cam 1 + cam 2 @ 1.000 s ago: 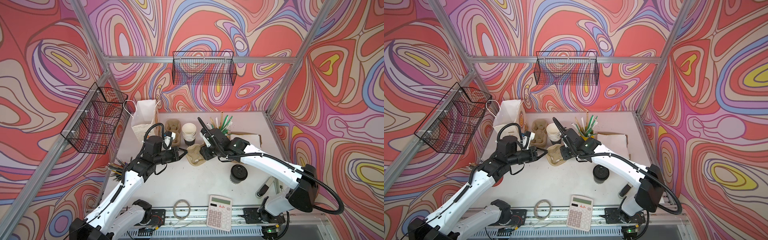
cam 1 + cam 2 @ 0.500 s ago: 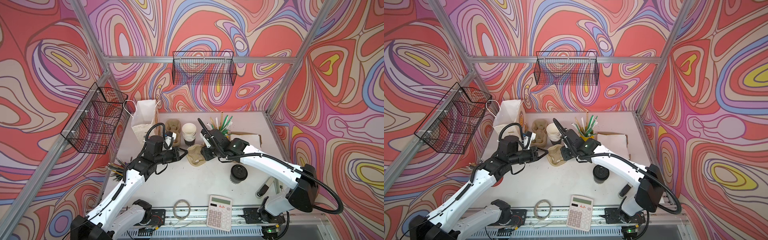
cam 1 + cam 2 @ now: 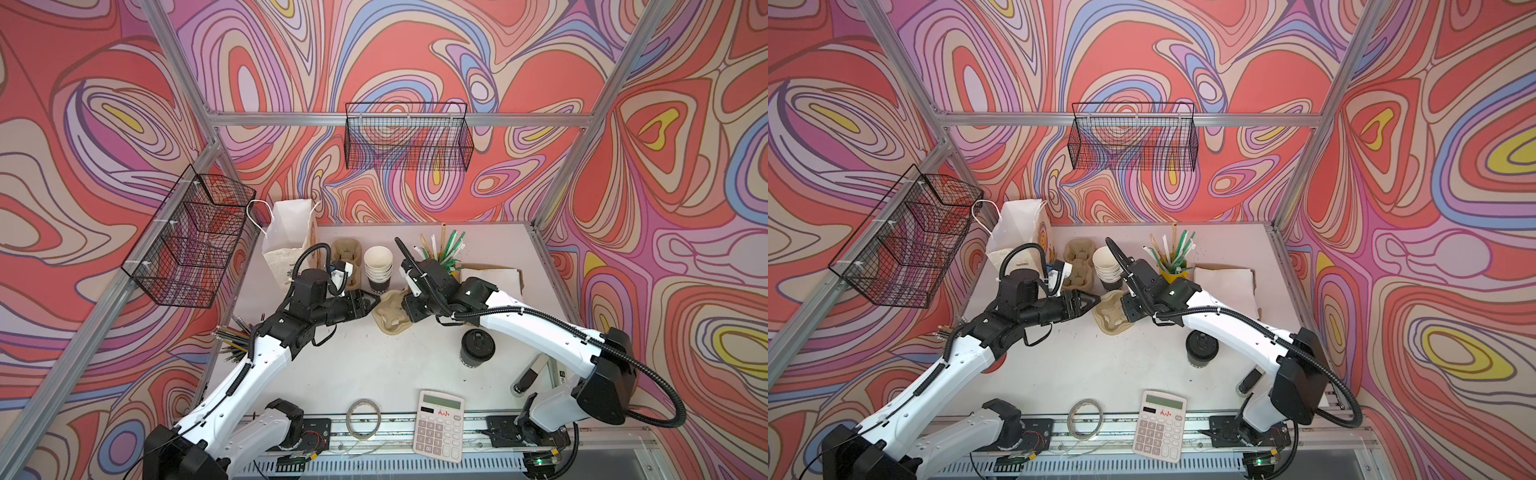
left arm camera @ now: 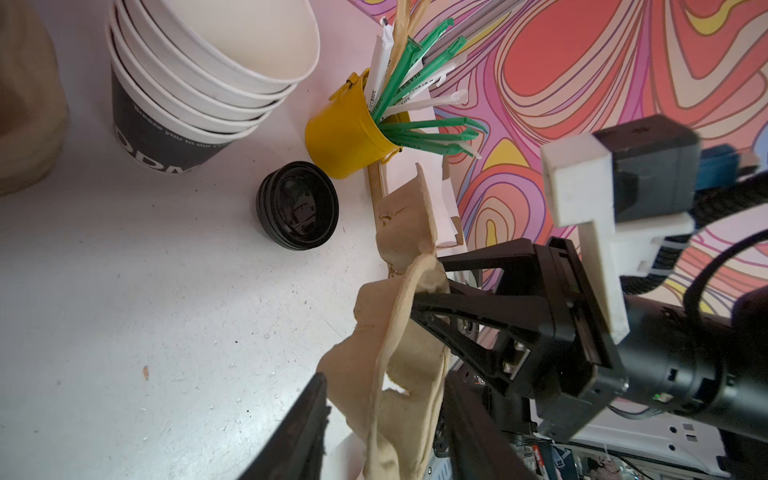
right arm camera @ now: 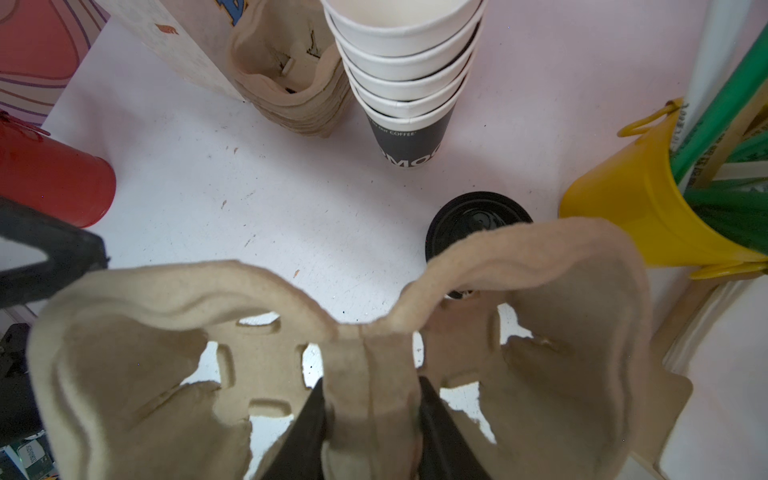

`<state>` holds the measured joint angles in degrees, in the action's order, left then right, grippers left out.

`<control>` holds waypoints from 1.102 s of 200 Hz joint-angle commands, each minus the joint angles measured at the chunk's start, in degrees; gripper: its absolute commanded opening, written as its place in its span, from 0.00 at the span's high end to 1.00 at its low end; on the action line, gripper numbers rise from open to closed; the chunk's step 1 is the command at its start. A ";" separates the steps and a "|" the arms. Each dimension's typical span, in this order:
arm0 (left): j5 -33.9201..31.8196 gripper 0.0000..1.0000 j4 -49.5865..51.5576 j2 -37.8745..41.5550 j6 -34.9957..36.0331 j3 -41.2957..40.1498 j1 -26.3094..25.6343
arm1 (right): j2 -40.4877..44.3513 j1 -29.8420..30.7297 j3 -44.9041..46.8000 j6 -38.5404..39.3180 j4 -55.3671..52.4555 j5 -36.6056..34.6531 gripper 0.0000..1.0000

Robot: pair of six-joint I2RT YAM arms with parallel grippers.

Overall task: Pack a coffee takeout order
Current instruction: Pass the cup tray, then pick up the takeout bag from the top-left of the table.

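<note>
Right claw (image 5: 372, 386) pinches carrier (image 5: 124, 374) by its centre ridge, leaving wells free; left claw (image 4: 384, 378) spread astride its rim.

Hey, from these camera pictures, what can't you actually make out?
Contents of the black cup: both top views, its lid covers them.
Inside the white bag: both top views, its own folded walls hide it.
Tips of the right gripper: both top views, its wrist and the carrier cover them.
Display of the calculator: top views, too small to read.
Lettering on the stacked cups: both wrist views, it wraps out of sight.
</note>
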<state>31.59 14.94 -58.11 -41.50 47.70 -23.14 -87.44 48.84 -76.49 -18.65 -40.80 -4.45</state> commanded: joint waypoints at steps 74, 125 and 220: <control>-13.66 0.22 26.25 -0.52 0.16 26.96 22.14 | 4.49 0.11 0.28 -0.09 4.46 -1.52 0.68; -42.01 0.26 39.71 -8.01 9.10 41.10 22.95 | 5.35 0.07 0.18 0.69 7.26 -0.29 0.69; -42.83 0.00 36.35 -21.37 14.75 46.77 26.42 | 7.41 0.08 2.13 1.85 11.55 3.00 0.70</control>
<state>-10.57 51.05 -78.65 -29.15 93.80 2.04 -82.30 48.84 -75.66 -17.43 -31.55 -2.61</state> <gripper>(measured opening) 0.989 0.307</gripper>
